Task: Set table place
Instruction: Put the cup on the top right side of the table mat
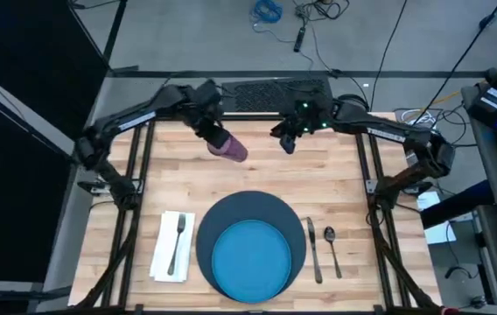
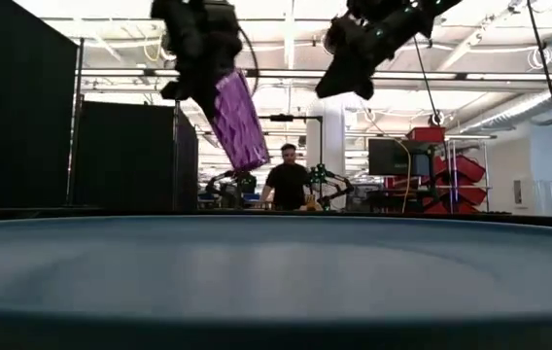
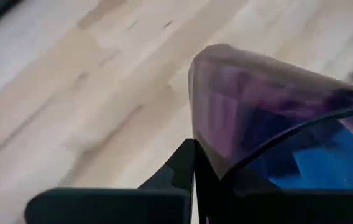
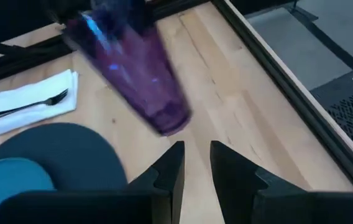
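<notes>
Just ahead of the right gripper [image 4: 195, 163] — fingers slightly parted — the tilted purple cup [image 4: 136, 74] hangs; napkin [image 4: 30, 99] and fork [image 4: 30, 104] beyond.

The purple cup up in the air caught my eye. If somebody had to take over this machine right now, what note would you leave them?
Left tool: shut on the cup, held tilted in the air over the far half of the table.
Right tool: empty, fingers slightly apart, raised near the far edge, close to the cup.
Done: mat at the near edge with the plate on it; napkin left of the mat with the fork on top; knife and spoon right of it.
Left: set the cup down upright by the place, then let go.
</notes>
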Robot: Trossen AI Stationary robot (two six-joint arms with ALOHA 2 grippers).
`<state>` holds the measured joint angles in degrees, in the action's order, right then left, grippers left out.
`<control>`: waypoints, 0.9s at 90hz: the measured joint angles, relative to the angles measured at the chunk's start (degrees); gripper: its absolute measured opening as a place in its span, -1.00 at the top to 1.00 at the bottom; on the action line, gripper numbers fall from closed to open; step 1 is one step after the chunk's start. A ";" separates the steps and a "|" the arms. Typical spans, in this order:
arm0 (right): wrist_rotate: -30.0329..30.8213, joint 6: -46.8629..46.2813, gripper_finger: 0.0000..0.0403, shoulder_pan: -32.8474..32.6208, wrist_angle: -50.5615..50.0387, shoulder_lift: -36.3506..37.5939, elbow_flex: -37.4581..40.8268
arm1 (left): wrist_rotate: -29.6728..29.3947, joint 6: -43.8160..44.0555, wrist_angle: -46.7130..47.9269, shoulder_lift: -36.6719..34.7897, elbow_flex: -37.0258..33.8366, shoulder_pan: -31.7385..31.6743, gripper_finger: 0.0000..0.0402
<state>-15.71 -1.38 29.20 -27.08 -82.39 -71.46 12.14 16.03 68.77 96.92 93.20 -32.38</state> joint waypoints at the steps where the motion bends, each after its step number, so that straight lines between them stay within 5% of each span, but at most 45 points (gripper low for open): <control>1: 0.25 -0.04 0.68 -0.03 -0.27 0.23 0.00 | -0.29 -0.09 0.30 0.49 0.49 0.15 1.00; 38: 2.38 -0.91 0.68 -0.03 -4.95 4.14 0.00 | -2.70 -3.27 5.87 11.74 2.80 5.17 1.00; 81: 2.34 0.05 0.68 -0.04 -4.43 3.76 0.00 | -1.75 -6.65 5.49 12.18 2.87 6.03 0.97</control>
<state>-13.37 -1.33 29.15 -31.51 -78.63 -71.46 10.39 9.39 74.26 109.10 96.07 -26.35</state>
